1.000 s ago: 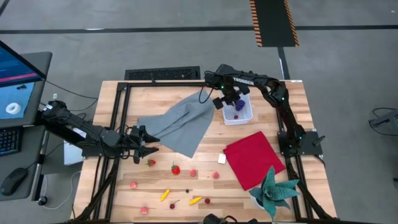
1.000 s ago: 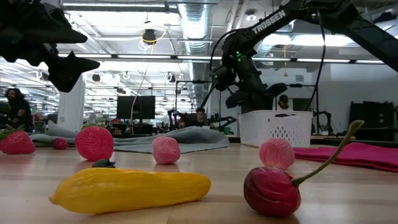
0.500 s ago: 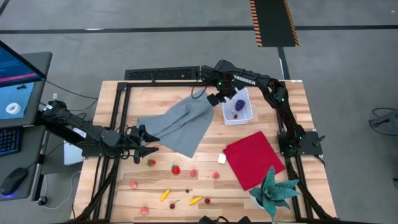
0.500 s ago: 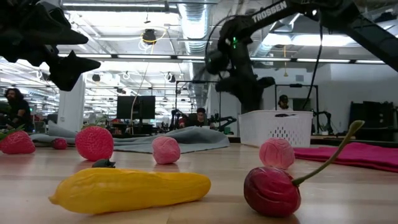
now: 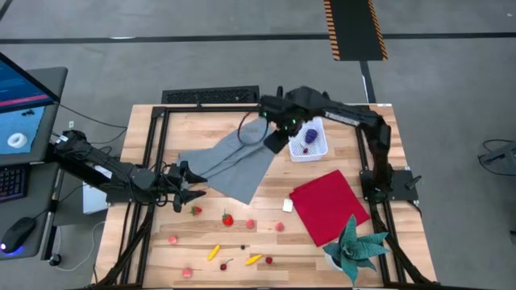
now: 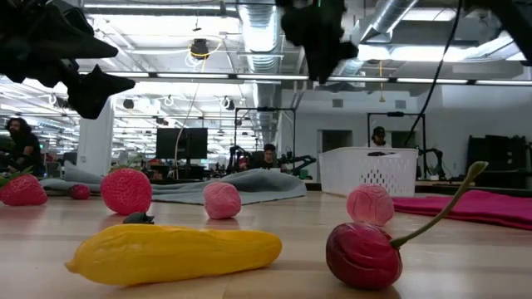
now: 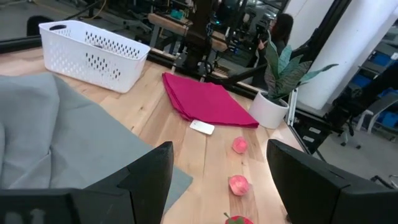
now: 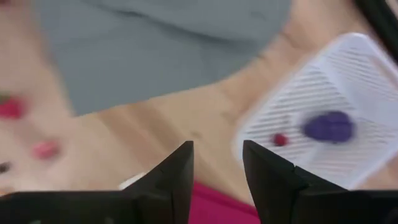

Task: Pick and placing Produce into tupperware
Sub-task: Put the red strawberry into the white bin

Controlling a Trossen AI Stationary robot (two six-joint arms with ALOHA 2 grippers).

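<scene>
— Tupperware [image 5: 309,139], where is it sitting?
— Near the table's [image 5: 322,242] far edge, just past the red cloth [image 5: 327,205] and beside the grey cloth [image 5: 234,165]. It's a white perforated tub, upright, with a purple grape bunch [image 5: 310,135] and one small red piece [image 5: 305,150] lying inside.
— And the right gripper [image 5: 274,137]?
— Raised over the gap between the tub and the grey cloth. In its wrist view the fingers [image 8: 171,180] stand apart with bare table showing between them; nothing is pinched.
— The rest of the produce?
— Well away from the tub, scattered beyond the grey cloth toward the table's near edge: strawberries [image 5: 227,218], pink berries [image 5: 279,227], a yellow piece [image 5: 254,259] and a cherry [image 6: 366,253], all lying loose. A small white cube [image 5: 287,205] lies touching the red cloth's edge.
— The left gripper [image 5: 190,193]?
— Hovering at the grey cloth's corner farthest from the tub, above a strawberry [image 5: 195,211], fingers [image 7: 146,177] spread wide and empty.
— Anything else?
— A potted plant [image 5: 355,246] just beyond the red cloth, at the corner.
</scene>
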